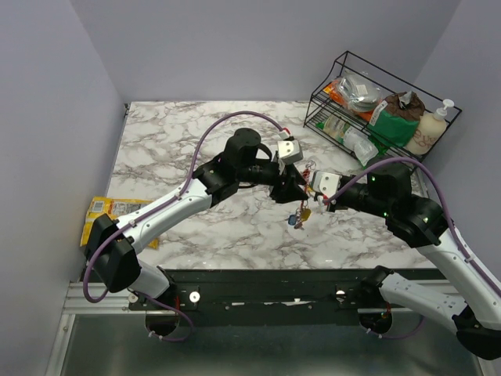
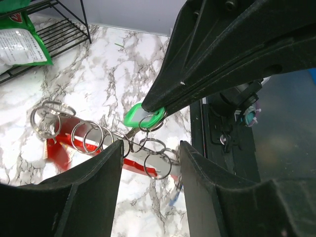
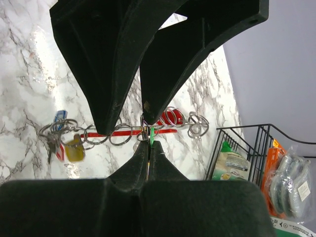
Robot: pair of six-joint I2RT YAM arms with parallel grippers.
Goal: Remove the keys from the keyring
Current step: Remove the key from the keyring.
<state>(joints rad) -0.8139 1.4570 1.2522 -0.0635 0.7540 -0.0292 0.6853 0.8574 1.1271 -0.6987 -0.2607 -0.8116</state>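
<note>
Right pincer (image 3: 148, 146) sits nearest the lens in its wrist view. Its tips are pressed together with no gap, pinching the green key (image 2: 143, 116). Whether the grip is on the tag edge or its small ring, cannot tell.

Left pincer (image 2: 150, 144) is spread about halfway and holds nothing. Its fingers straddle the row of split rings (image 2: 91, 138) strung on the keyring (image 3: 104, 133). One fingertip looks close to a ring, but contact is unclear.

Keyring is held up off the desk (image 1: 196, 133), roughly level, between the two pincers near mid-desk. The red bar runs 9 to 3 o'clock in the right wrist view. One red key hangs toward the 3 o'clock end; the other keys (image 3: 74, 150), blue, yellow and red, are bunched at the 9 o'clock end. In the top view they dangle at 6 o'clock below where the pincers meet.

Step, as I judge it: working the green key off, early in the task. All keys seem to be on the loop and none lies loose on the desk.

Next move needs:
- Left pincer closing on the red bar or a neighbouring ring to steady the keyring.
- Right pincer drawing the green key along toward the opening end.

Risks: the thin ring slipping from the tips, or the whole bunch swinging.
</note>
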